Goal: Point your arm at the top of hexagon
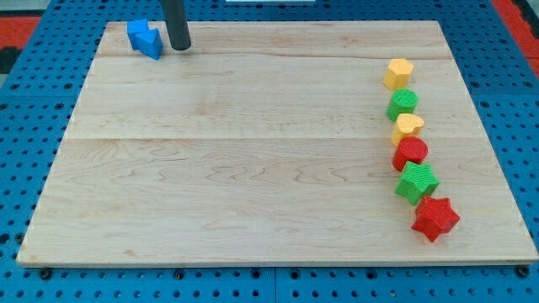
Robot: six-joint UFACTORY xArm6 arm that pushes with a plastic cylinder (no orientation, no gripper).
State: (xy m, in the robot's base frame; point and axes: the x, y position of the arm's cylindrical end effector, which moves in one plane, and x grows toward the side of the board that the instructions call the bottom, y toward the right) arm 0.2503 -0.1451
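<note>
My tip [179, 47] rests on the wooden board [236, 160] near the view's top left, just right of two blue blocks [145, 39] that sit touching each other. Down the view's right runs a column of blocks: a yellow hexagon [398, 73] at the top, then a green round block [402, 104], a yellow heart [408, 127], a red round block [410, 153], a green star [417, 182] and a red star [435, 218]. The tip is far to the left of the yellow hexagon.
The board lies on a blue pegboard surface [42, 126]. The column of blocks stands close to the board's right edge.
</note>
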